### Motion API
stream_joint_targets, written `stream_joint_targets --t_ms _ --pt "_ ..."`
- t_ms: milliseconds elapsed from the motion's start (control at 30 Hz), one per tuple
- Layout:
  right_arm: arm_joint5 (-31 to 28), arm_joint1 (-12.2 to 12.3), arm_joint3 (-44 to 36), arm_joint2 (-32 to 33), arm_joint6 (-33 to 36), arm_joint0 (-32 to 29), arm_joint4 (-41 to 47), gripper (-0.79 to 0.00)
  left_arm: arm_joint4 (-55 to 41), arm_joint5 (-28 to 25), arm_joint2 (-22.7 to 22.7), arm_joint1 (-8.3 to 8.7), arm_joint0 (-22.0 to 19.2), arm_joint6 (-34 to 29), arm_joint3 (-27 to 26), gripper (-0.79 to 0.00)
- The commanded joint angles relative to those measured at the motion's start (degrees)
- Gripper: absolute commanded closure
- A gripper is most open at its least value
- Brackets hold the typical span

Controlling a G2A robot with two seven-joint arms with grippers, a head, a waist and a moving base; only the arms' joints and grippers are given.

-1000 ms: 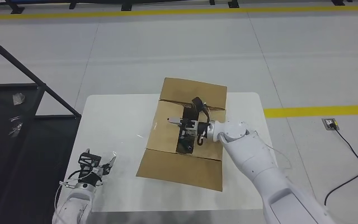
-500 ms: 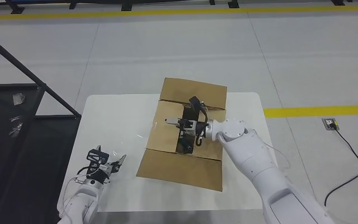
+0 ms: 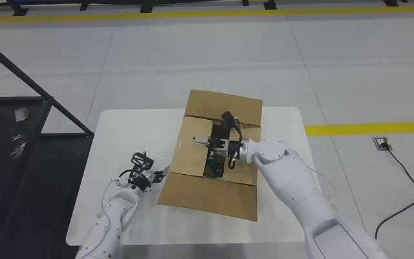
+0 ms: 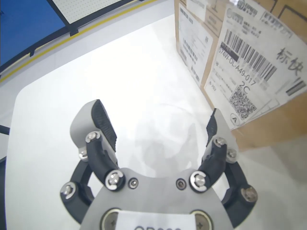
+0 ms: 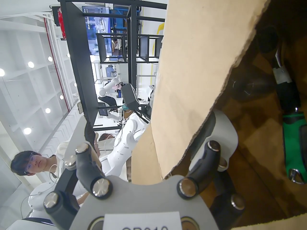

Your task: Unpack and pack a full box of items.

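Observation:
An open cardboard box (image 3: 207, 194) stands on the white table (image 3: 129, 136), its near and far flaps folded outward. My right gripper (image 3: 217, 147) hangs over the box's opening. In the right wrist view this gripper (image 5: 153, 125) is open and straddles the edge of a cardboard flap (image 5: 203, 48), one finger on each side. Inside the box lie a green and black item (image 5: 293, 142) and other dark items in shadow. My left gripper (image 3: 155, 173) is low over the table just beside the box's labelled side wall (image 4: 251, 48). The left gripper (image 4: 156, 108) is open with nothing between its fingers.
Bare table surface (image 4: 108, 72) stretches away from the box on the left arm's side. A black frame (image 3: 39, 110) stands off the table's edge on that side. The box takes up the table's middle and far part.
My left arm has swung from the table's near corner across toward the box's side wall, its gripper staying open. The right gripper has barely shifted over the box's opening.

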Motion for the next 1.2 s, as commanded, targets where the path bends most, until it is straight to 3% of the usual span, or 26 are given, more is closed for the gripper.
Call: stream_joint_targets --t_ms 0,267,533,1000,1167 --pt "-0.05 0.16 -0.16 0.26 -0.06 -0.18 -0.11 -0.785 -0.1 1.72 1.52 -0.61 -2.04 -0.74 2.13 -0.785" --pt "0.07 0.83 -1.12 1.36 0.1 -1.05 -0.39 -0.785 -0.84 5.85 4.22 -2.26 -7.85 -1.14 8.03 -0.785" --pt "0.71 1.23 -2.23 2.1 -0.02 -1.51 -0.87 -0.785 0.72 5.34 2.99 -1.91 -10.13 -0.6 11.05 -0.785" --pt "1.64 1.27 -3.56 2.49 0.34 -1.47 -1.74 -0.785 4.84 1.81 -1.18 0.27 -7.97 1.06 10.89 -0.785" --pt "1.65 1.12 -3.22 2.58 0.69 -1.47 -1.54 -0.785 3.38 0.1 -2.81 0.86 -4.83 3.9 7.37 -0.785"
